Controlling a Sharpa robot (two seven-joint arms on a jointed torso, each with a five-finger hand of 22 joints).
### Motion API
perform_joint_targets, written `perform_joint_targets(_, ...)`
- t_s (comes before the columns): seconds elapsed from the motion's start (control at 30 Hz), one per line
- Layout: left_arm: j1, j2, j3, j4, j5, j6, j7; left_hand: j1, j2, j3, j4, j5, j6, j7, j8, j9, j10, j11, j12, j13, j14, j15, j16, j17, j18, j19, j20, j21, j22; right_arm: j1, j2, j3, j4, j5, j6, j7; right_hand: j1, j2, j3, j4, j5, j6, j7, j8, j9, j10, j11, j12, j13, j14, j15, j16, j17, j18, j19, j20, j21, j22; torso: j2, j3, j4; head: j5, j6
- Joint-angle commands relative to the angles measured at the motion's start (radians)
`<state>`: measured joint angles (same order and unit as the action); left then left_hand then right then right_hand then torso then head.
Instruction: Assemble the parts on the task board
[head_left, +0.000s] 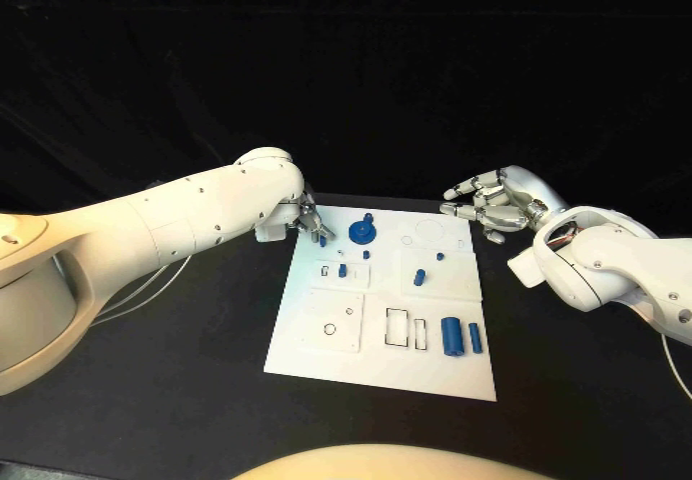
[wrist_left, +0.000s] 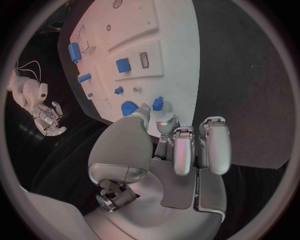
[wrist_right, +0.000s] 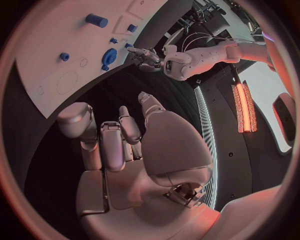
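Note:
The white task board (head_left: 378, 335) lies in the middle of the black table. A blue gear-like part (head_left: 364, 234) stands near its far edge, with small blue parts (head_left: 420, 277) behind the middle and two blue cylinders (head_left: 451, 336) near the front right. My left hand (head_left: 309, 224) hovers at the board's far left corner. Its thumb and a finger are just above a small blue part (wrist_left: 157, 103), not yet holding it, just beside the gear (wrist_left: 128, 107). My right hand (head_left: 490, 205) hangs beyond the far right corner, off the board, with its fingers apart and holding nothing.
Several empty outlines and recesses (head_left: 400, 327) mark the board's near half. Black tabletop (head_left: 173, 360) surrounds the board on all sides. My left forearm (head_left: 173, 225) reaches across the table's left side.

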<state>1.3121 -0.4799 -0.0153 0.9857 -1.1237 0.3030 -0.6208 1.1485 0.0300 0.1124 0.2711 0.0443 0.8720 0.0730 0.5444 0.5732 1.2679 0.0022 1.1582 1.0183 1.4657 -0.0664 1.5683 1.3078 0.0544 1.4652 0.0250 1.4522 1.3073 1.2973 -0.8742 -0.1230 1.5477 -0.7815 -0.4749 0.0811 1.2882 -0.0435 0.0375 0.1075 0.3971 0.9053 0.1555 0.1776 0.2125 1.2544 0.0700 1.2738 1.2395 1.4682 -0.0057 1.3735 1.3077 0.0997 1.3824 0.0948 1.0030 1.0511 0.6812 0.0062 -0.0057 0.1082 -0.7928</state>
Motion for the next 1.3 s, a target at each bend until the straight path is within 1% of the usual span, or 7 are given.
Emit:
perform_joint_targets(0.03, 0.000, 0.000, 0.000, 0.001, 0.011, 0.005, 0.017, 0.017, 0.003, 0.009, 0.000, 0.004, 0.007, 0.000, 0.005, -0.002, 0.006, -0.004, 0.005, -0.002, 0.105, 0.001, 0.002, 0.263, -0.011, 0.025, 0.003, 0.002, 0.066, 0.000, 0.001, 0.001, 0.000, -0.006, 0.005, 0.001, 0.004, 0.006, 0.002, 0.006, 0.006, -0.006, 0.000, 0.005, 0.002, -0.003, 0.000, 0.000, 0.001, 0.038, -0.003, -0.005, 0.087, 0.017, -0.004, -0.003, -0.001, 0.001, 0.000, 0.0000, -0.0004, 0.000, -0.001)
perform_joint_targets(0.53, 0.000, -0.002, 0.000, -0.004, 0.049, -0.017, 0.034, 0.209, 0.052, 0.211, -0.121, 0.006, -0.022, -0.005, -0.001, -0.020, -0.014, -0.011, -0.021, -0.026, 0.105, -0.006, 0.002, 0.263, -0.011, 0.023, -0.004, 0.000, 0.065, 0.000, 0.000, 0.001, -0.001, -0.006, 0.007, 0.000, 0.005, 0.006, 0.003, 0.006, 0.007, -0.005, 0.000, 0.006, 0.002, 0.000, 0.000, 0.002, 0.003, 0.039, -0.003, -0.004, 0.088, 0.017, -0.003, -0.003, -0.001, 0.002, 0.000, 0.0002, 0.0002, 0.001, -0.003)
perform_joint_targets(0.63, 0.000, -0.003, 0.000, -0.005, 0.060, -0.025, 0.038, 0.225, 0.034, 0.297, -0.150, 0.006, -0.028, 0.001, 0.000, -0.023, -0.018, -0.007, -0.031, -0.034, 0.105, -0.004, 0.002, 0.263, -0.010, 0.022, -0.003, -0.001, 0.064, 0.000, 0.000, 0.001, -0.001, -0.006, 0.007, 0.000, 0.005, 0.006, 0.003, 0.006, 0.007, -0.005, 0.000, 0.006, 0.002, 0.000, 0.000, 0.002, 0.003, 0.039, -0.003, -0.004, 0.088, 0.017, -0.003, -0.003, -0.001, 0.002, 0.000, -0.0002, -0.0001, 0.003, -0.003)
perform_joint_targets(0.7, 0.000, -0.005, 0.000, -0.006, 0.067, -0.028, 0.040, 0.155, -0.035, 0.482, -0.163, 0.004, -0.024, 0.017, 0.019, -0.022, -0.010, 0.010, -0.036, -0.043, 0.105, 0.008, 0.002, 0.263, -0.009, 0.021, 0.003, -0.002, 0.064, 0.000, 0.000, 0.001, -0.001, -0.006, 0.008, 0.000, 0.005, 0.006, 0.003, 0.006, 0.007, -0.005, 0.000, 0.006, 0.002, 0.000, 0.000, 0.002, 0.003, 0.039, -0.003, -0.004, 0.088, 0.017, -0.003, -0.003, -0.001, 0.002, 0.000, -0.0003, -0.0002, 0.003, -0.003)
perform_joint_targets(0.8, 0.000, -0.009, 0.000, -0.005, 0.078, -0.033, 0.043, 0.125, -0.052, 0.551, -0.182, 0.005, -0.026, 0.010, 0.033, -0.017, -0.006, -0.001, -0.035, -0.045, 0.105, 0.005, 0.002, 0.263, -0.010, 0.021, 0.005, -0.002, 0.065, 0.000, -0.001, 0.001, -0.001, -0.006, 0.008, 0.000, 0.005, 0.006, 0.003, 0.006, 0.007, -0.005, 0.000, 0.007, 0.002, 0.000, 0.000, 0.003, 0.003, 0.039, -0.003, -0.003, 0.088, 0.017, -0.003, -0.004, -0.001, 0.002, -0.001, 0.0001, -0.0002, 0.003, -0.003)
perform_joint_targets(1.07, 0.000, -0.055, -0.001, 0.044, 0.168, -0.073, 0.058, 0.069, -0.087, 0.665, -0.237, 0.003, -0.026, 0.004, 0.066, -0.004, 0.005, -0.004, -0.027, -0.037, 0.105, 0.001, 0.002, 0.263, -0.010, 0.022, 0.003, -0.001, 0.068, 0.000, -0.004, 0.000, 0.000, -0.005, 0.010, -0.001, 0.005, 0.006, 0.003, 0.006, 0.007, -0.005, 0.000, 0.007, 0.002, 0.000, 0.000, 0.003, 0.003, 0.039, -0.003, -0.003, 0.088, 0.017, -0.003, -0.004, -0.001, 0.002, -0.001, 0.0003, 0.0007, 0.006, -0.001)
perform_joint_targets(1.3, 0.000, -0.135, -0.001, 0.155, 0.258, -0.107, 0.066, 0.011, -0.119, 0.729, -0.288, 0.004, -0.006, -0.005, 0.095, 0.004, 0.021, -0.012, -0.020, -0.032, 0.105, -0.005, 0.002, 0.263, -0.011, 0.024, 0.000, 0.001, 0.073, 0.000, -0.007, 0.000, 0.000, -0.005, 0.009, -0.002, 0.005, 0.006, 0.003, 0.006, 0.007, -0.005, 0.000, 0.007, 0.002, 0.000, 0.000, 0.003, 0.003, 0.039, -0.003, -0.003, 0.088, 0.017, -0.003, -0.004, -0.001, 0.002, -0.001, -0.0003, 0.0013, 0.005, -0.001)
